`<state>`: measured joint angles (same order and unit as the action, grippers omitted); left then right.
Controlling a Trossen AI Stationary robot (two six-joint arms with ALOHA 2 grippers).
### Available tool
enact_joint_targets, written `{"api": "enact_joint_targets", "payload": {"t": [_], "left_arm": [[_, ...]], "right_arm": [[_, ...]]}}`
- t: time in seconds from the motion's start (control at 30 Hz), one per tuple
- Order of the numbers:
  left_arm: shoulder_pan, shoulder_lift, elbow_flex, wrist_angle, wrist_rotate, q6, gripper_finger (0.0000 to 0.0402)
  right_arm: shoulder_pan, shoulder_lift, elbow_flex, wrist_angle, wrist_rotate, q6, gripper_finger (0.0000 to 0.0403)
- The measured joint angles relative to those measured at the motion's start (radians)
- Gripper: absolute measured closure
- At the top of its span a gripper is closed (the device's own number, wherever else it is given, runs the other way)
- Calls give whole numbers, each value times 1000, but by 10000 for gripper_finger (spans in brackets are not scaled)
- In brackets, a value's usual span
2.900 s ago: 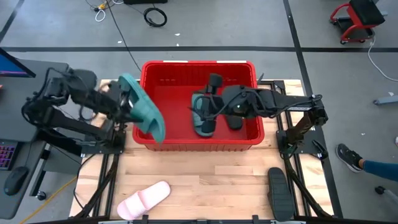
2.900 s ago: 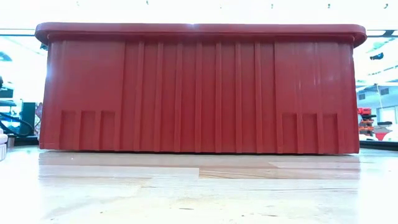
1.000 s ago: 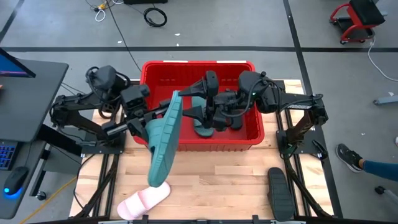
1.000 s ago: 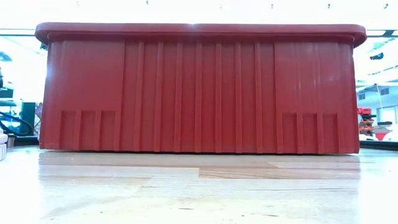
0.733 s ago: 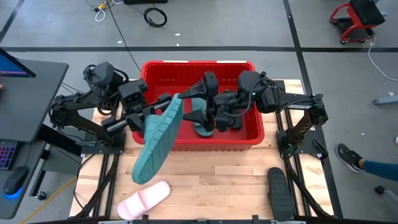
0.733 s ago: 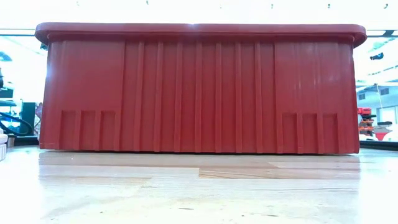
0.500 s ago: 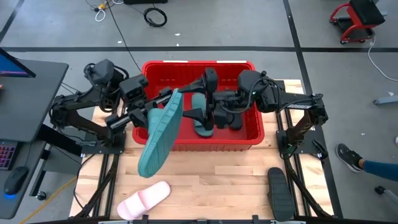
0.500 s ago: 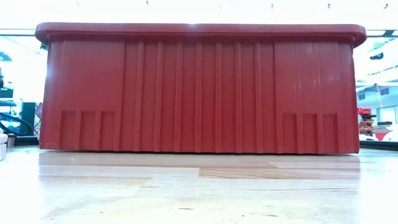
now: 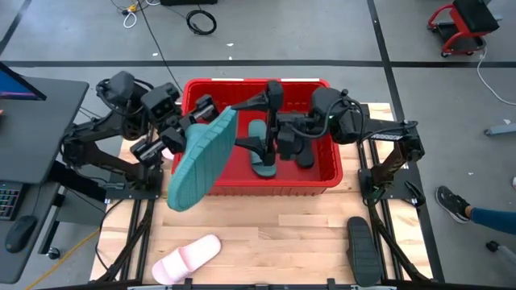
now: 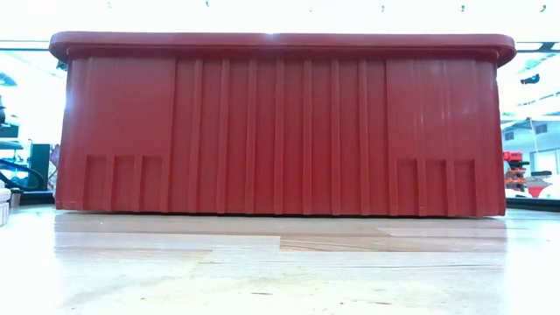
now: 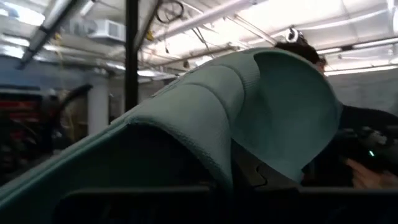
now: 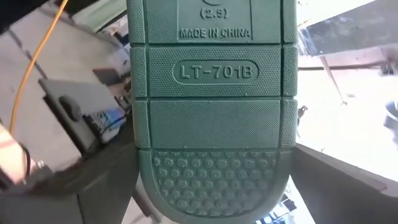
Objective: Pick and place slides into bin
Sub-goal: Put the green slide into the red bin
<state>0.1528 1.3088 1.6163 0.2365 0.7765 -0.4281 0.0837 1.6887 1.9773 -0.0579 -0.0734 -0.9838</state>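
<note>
- Table (image 9: 266, 225): pale wood boards. The far half is covered by the bin and both arms. In the low view the bin fills the frame and blocks everything behind it.
- Bin (image 9: 318, 173): one red crate at the table's far middle. Its left wall is hidden in the high view by the raised slide and the left arm. The low view gives only the ribbed front wall (image 10: 280, 122); the inside cannot be seen from there.
- Slides, six counted in the high view: two teal, two black, two pink.
- Raised teal slide (image 9: 201, 159): held up off the table, tilted, ribbed sole facing the camera, over the bin's left front corner, heel end hanging out past the front rim. The left wrist view fills with its strap (image 11: 249, 106); the right wrist view fills with its sole (image 12: 211, 106), with moulded lettering readable.
- Second teal slide (image 9: 260, 153): inside the bin, middle, partly covered by the right arm.
- Black slide in bin (image 9: 305, 157): just beside the teal one, mostly under the arm, outline hard to make out.
- Black slide on table (image 9: 360, 250): front right, lying lengthwise, well apart from the bin.
- One pink slide (image 9: 187, 259): front left of the table, all of it inside the frame.
- Left gripper (image 9: 196, 121): clamped on the raised teal slide at its strap.
- Right gripper (image 9: 256, 129): over the bin's middle, fingers spread wide, grasping nothing.
</note>
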Motion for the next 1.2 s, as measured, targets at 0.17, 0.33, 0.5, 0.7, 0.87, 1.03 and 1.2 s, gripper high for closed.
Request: {"api": "enact_joint_targets", "payload": {"t": [0.17, 0.33, 0.5, 0.7, 0.87, 1.03, 1.2], "left_arm": [[1, 1, -1, -8, -60, 21, 390], [2, 9, -4, -22, -93, 24, 390], [4, 5, -2, -15, -111, 37, 386], [4, 7, -4, -25, -101, 48, 383], [5, 7, -4, -26, -16, 37, 376], [6, 7, -4, -28, -6, -26, 315], [6, -4, -5, -53, -1, -33, 238]], "right_arm": [[0, -5, 0, -24, 15, -5, 4], [0, -4, 0, -58, 105, -13, 6], [1, -4, 0, -57, 141, 83, 26], [1, -4, 0, -84, 146, 73, 54], [3, -4, 0, -89, 143, 72, 54], [3, -4, 0, -90, 141, 82, 55], [6, -4, 2, -89, 131, 96, 56]]}}
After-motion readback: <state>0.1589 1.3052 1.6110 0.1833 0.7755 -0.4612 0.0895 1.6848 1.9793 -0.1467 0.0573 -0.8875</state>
